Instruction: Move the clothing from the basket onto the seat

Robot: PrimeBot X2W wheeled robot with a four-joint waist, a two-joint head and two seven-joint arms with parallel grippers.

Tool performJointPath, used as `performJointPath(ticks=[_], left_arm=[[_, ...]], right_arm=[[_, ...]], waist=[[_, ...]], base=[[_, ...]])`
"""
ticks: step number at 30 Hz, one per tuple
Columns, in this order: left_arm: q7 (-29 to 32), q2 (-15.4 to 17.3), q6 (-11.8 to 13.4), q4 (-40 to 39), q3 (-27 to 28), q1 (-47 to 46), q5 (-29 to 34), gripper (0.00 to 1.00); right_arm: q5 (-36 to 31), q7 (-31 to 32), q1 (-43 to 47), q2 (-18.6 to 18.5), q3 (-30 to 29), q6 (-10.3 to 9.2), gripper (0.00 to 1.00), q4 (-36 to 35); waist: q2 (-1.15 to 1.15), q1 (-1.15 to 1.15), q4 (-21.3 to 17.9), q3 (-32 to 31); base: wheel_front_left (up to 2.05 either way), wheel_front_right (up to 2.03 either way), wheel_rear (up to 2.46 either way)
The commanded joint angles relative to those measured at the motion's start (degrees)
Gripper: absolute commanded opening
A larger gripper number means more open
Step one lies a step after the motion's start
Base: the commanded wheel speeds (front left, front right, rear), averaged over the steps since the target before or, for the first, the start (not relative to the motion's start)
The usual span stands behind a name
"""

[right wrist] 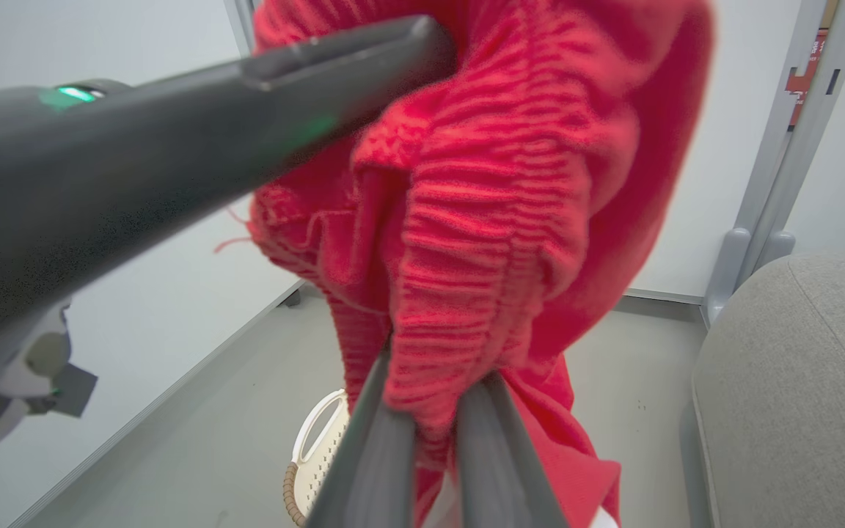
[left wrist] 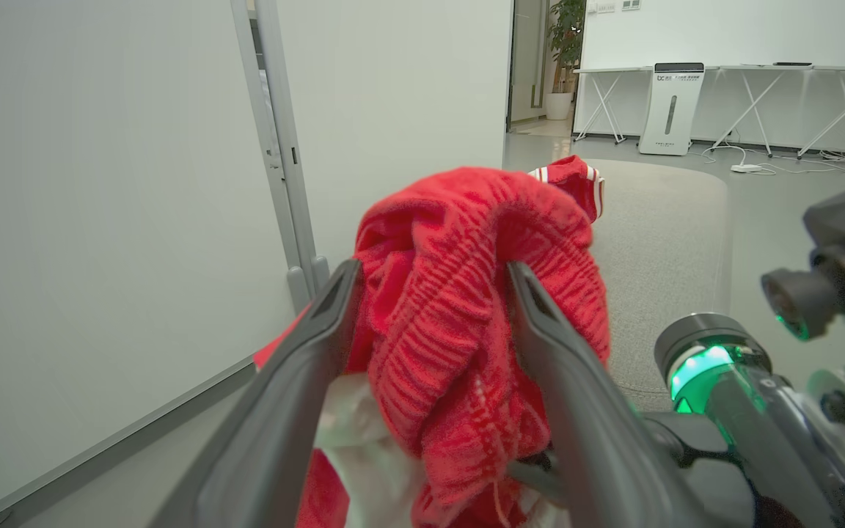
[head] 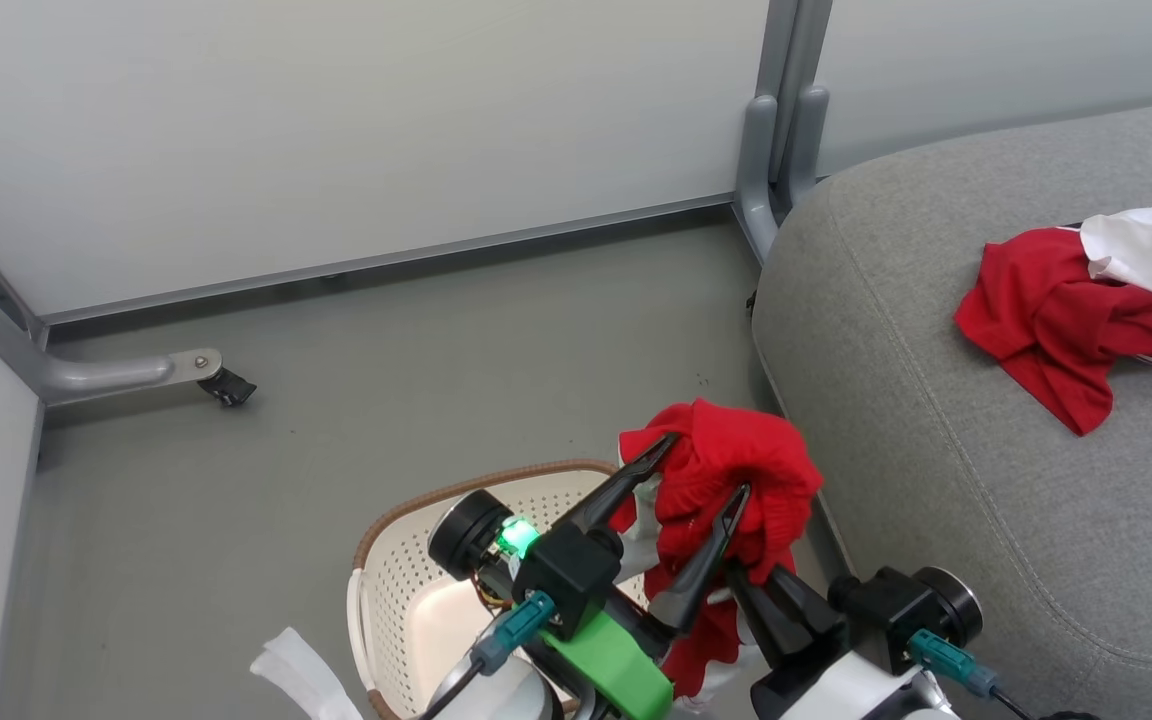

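A bunched red piece of clothing (head: 726,470) hangs in the air above the basket's right edge, beside the seat's left end. My right gripper (head: 751,585) comes up from below and is shut on its ribbed lower fold (right wrist: 459,323), fingers (right wrist: 386,455) pinched together. My left gripper (head: 706,465) stands open, its two fingers (left wrist: 334,308) spread either side of the same bundle (left wrist: 452,293). The cream basket (head: 386,540) with a brown rim sits on the floor below my arms (right wrist: 312,455). A second red and white garment (head: 1056,320) lies on the grey seat (head: 936,450).
White partition panels on grey metal feet (head: 776,150) stand behind the basket and the seat. A castor foot (head: 221,385) rests on the grey floor at the left. A white strap (head: 301,680) lies by the basket.
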Motion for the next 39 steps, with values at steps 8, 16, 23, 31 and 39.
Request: performJointPath(ticks=[8, 16, 23, 31, 39], left_arm=[[0.01, 1.12, 0.95, 0.34, 0.53, -1.07, -0.05, 1.0], [-0.27, 2.89, 2.73, -0.79, 1.16, -0.2, 1.2, 1.0], [-0.43, 4.4, 3.85, -2.39, 2.21, 1.19, 1.1, 1.0], [-0.48, 6.55, 5.28, -4.47, 3.54, 0.95, 2.28, 1.0], [0.5, 8.84, 5.7, -6.76, 3.66, -0.89, 3.52, 1.0]], right_arm=[[-0.8, -0.03, -0.47, 0.5, -2.7, -0.06, 0.0, -0.75], [-1.18, -0.03, -1.38, 1.5, -7.74, -0.07, 0.0, -1.5], [-2.67, -0.03, -1.34, 1.66, -11.78, -0.06, 0.0, -3.39], [-3.15, -0.03, -0.88, 2.08, -15.41, -0.06, 0.0, -6.85], [-2.2, -0.03, -2.13, 2.73, -17.41, -0.06, 0.0, -8.65]], waist=[[0.0, 0.0, -0.32, 0.69], [0.0, 0.0, -3.66, 2.75], [0.0, 0.0, -9.0, 5.71], [0.0, 0.0, -15.98, 10.6], [0.0, 0.0, -19.73, 16.47]], base=[[0.0, 0.0, 0.0], [0.0, 0.0, 0.0], [0.0, 0.0, 0.0], [0.0, 0.0, 0.0], [0.0, 0.0, 0.0]])
